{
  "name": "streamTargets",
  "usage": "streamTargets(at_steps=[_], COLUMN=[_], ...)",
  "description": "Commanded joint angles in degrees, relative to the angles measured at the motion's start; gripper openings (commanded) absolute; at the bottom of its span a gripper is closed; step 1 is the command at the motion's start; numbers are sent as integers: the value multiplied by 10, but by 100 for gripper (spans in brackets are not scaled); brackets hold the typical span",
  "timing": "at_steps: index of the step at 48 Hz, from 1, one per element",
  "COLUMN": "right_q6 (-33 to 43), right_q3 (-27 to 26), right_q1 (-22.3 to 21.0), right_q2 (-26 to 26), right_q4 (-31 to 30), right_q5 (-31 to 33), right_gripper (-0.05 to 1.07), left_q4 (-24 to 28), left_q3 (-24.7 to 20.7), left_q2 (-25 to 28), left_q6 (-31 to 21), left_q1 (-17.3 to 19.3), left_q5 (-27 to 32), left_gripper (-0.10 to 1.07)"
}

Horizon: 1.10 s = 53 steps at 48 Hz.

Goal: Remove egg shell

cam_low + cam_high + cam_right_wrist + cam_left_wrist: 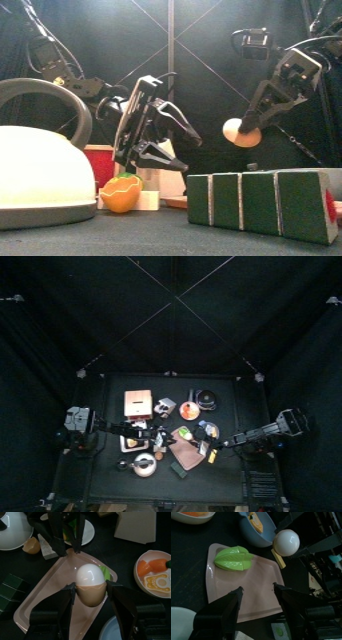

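My right gripper (91, 587) is shut on an egg (89, 582) that is white above and brown below. It holds the egg in the air over a pink board (47, 607). In the front view the egg (242, 131) hangs at the tip of the right gripper (249, 126), right of the left arm. My left gripper (258, 588) is open and empty above the same board (251, 577), with the egg (286, 541) just beyond the board's far edge. A green leaf-shaped piece (232, 558) lies on the board.
A white kettle (34, 170) stands near the front left with a red-fronted wooden box (99, 165) and an orange toy pepper (122, 193) beside it. Green blocks (267, 200) stand at the front right. A bowl of orange food (157, 569) and a blue bowl (258, 524) lie by the board.
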Motion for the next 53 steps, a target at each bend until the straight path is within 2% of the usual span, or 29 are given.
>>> streamTargets(at_steps=[1, 16, 34, 53], right_q6=[2, 1, 0, 0], right_q3=[-11, -25, -50, -54], right_q1=[1, 1, 0, -3], right_q2=[-4, 11, 39, 39], right_q4=[-8, -40, -77, -87], right_q5=[1, -11, -12, -12], right_gripper=[81, 81, 81, 81], left_q4=[0, 16, 16, 5], left_q3=[-9, -34, -72, -75], left_q2=[-20, -45, -11, 0], left_q6=[1, 0, -2, -4], left_q1=[0, -4, -4, -4], left_q5=[-8, -52, -52, -51], left_gripper=[88, 88, 88, 87])
